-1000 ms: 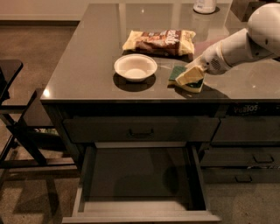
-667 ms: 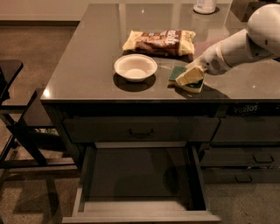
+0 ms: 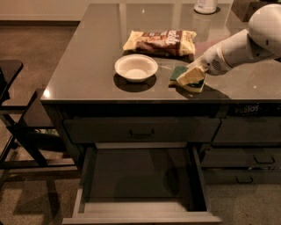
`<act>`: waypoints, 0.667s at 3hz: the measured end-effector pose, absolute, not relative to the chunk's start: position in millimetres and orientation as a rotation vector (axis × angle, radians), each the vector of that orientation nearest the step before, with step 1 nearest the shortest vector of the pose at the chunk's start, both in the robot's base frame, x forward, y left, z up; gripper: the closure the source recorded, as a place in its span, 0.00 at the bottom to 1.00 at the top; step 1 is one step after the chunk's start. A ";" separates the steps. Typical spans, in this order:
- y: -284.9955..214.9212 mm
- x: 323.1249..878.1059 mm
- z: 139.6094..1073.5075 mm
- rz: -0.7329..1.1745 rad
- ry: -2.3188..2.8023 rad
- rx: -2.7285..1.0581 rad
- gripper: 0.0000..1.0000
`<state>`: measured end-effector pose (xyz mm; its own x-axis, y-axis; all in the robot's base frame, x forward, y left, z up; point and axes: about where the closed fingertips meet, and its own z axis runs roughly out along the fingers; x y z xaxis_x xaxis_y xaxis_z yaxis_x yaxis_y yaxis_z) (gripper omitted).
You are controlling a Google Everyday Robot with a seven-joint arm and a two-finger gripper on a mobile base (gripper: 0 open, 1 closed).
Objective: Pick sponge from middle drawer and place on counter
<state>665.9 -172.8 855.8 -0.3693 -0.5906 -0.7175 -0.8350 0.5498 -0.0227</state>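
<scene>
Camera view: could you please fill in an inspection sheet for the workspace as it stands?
Surface: counter, glossy, with reflections.
Job's things: sponge lies on the counter, to the right of the white bowl in the view; middle drawer pulled open, nothing seen inside.
Clutter: white bowl; snack bag behind it; white container at the far edge.
Grippers: gripper down on the sponge, arm reaching in from the right of the view.
Cables: nothing seen.
Surroundings: dark chair at left; top drawer and right-hand drawers shut.
</scene>
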 end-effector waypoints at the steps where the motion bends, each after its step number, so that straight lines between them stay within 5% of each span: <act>1: -172.8 665.9 855.7 0.455 2.097 -1.143 0.14; 2: -172.7 666.0 855.6 0.456 2.097 -1.143 0.00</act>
